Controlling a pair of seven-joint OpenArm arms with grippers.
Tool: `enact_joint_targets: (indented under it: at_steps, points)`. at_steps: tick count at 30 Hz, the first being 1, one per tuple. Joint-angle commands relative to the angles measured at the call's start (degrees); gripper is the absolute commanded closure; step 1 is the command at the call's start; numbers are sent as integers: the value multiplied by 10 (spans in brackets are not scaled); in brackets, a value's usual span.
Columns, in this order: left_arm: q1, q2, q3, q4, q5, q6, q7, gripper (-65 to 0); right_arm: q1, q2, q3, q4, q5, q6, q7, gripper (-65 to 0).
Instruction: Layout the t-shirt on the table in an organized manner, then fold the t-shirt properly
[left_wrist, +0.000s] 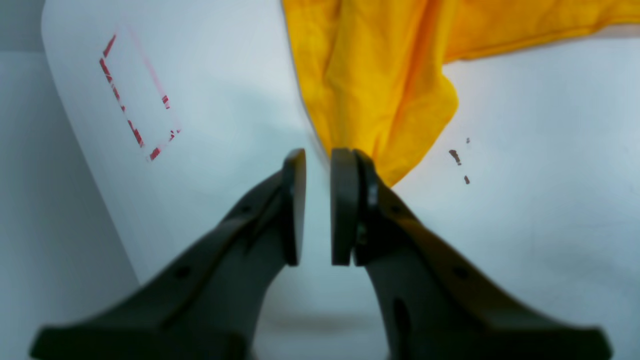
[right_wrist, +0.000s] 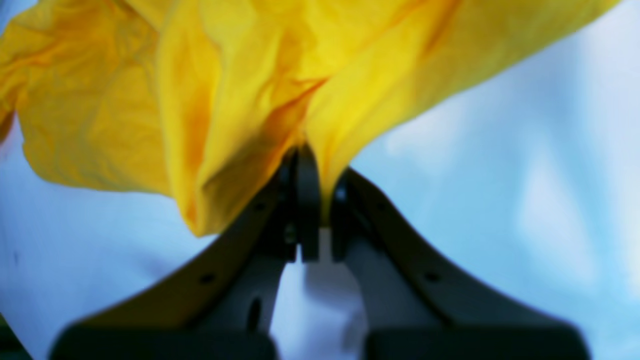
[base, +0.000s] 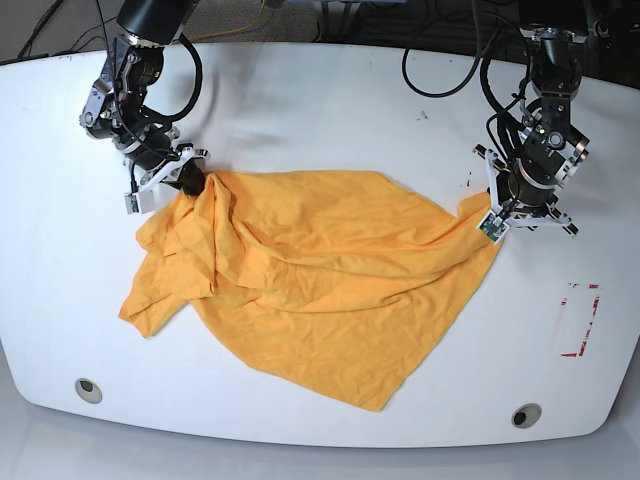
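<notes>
Glossy white counter (base: 320, 90) carries wrinkled orange-yellow cotton t-shirt (base: 310, 280), spread crumpled mid-counter. Right end effector (right_wrist: 316, 200) clamped on shirt's far corner. Left end effector (left_wrist: 318, 205) nearly closed above shirt's opposite corner, red tape outline (left_wrist: 135, 95) beside.

Orange-yellow shirt (base: 320, 280), thin and wrinkled, spread unevenly over the middle of a glossy white desk (base: 320, 100). Not flat: rumpled folds at 9 o'clock, a bunched flap hanging toward 8, one long corner reaching 5 o'clock near the desk's front edge. Pinched at one raised corner: at 10 o'clock in the right gripper (base: 188, 180), clamped tight on a bunch of cloth; above the other corner at 3 o'clock the left gripper (base: 490, 215), jaws nearly together, no cloth between them. Diagonal creases between the two corners. Red tape outline (base: 580, 320) on the desk at 4 o'clock, grey grommets (base: 527, 415) along the front edge.
</notes>
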Motion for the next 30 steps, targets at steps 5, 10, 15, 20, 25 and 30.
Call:
enact_joint_targets:
  at_steps: [5,10,15,20,25,30]
  points:
    - [-20,-7,-3,6,2,1,-6,-74,-10,12,0,67,9,1,2,-30]
    - [-21,-6,-3,5,2,1,-6,-109,-11,14,0,81,9,1,2,-30]
    - [-21,-5,-5,5,1,2,-6,-241,-10,14,0,78,8,1,2,-30]
    - [-25,11,-36,2,0,2,-6,-341,-11,14,-1,78,8,1,2,-30]
    - [-50,43,-94,-21,0,2,-6,-375,-12,14,-1,77,8,1,2,-30]
    - [-73,61,-141,-73,-1,2,-6,-378,-12,14,-1,77,8,1,2,-30]
